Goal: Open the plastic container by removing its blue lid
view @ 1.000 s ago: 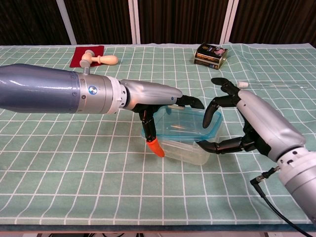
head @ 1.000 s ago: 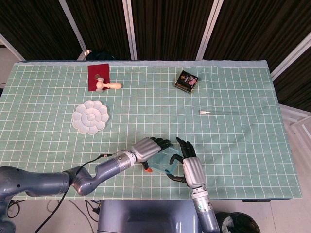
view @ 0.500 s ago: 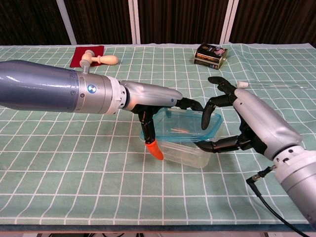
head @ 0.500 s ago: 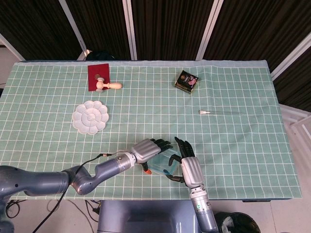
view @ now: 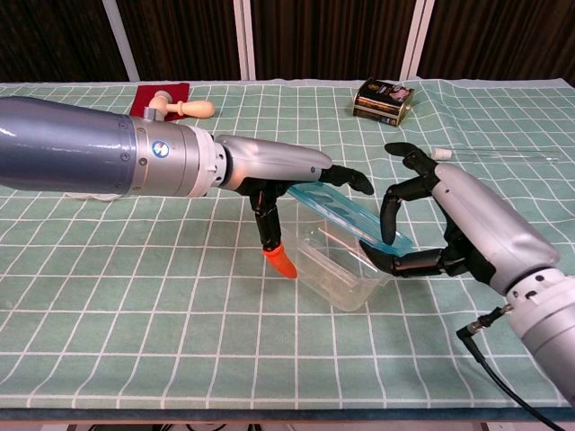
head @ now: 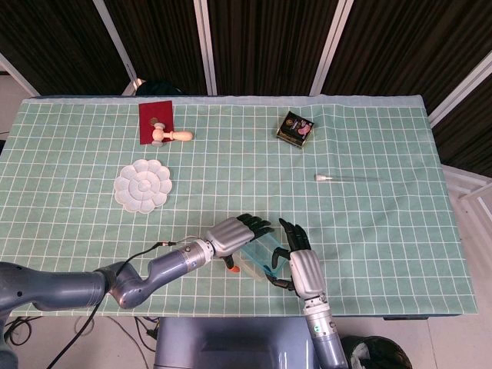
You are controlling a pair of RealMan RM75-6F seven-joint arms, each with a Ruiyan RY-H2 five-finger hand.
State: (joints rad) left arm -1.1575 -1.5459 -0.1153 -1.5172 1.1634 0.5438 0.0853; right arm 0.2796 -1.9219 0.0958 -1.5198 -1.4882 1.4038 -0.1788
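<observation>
The clear plastic container [view: 337,274] lies tipped on the green checked cloth near the table's front edge. Its blue lid [view: 346,211] is off the rim and slants, high end on the left, low end on the right. My left hand [view: 296,175] is at the lid's raised end, its orange-tipped thumb [view: 280,262] pointing down beside the container. My right hand [view: 431,224] grips the lid's low end. From the head view, the left hand [head: 234,233], right hand [head: 301,261] and lid [head: 260,257] crowd together.
A black tin [head: 295,127] sits at the back, a thin glass tube [head: 346,177] to the right. A red cloth [head: 156,119] with a wooden stamp [head: 173,137] and a white palette [head: 143,184] lie at the left. A cable [view: 490,377] trails from my right wrist.
The blue lid has come up off the container and now slants, right end held by my right hand. The container has tipped and shifted slightly under my right hand.
</observation>
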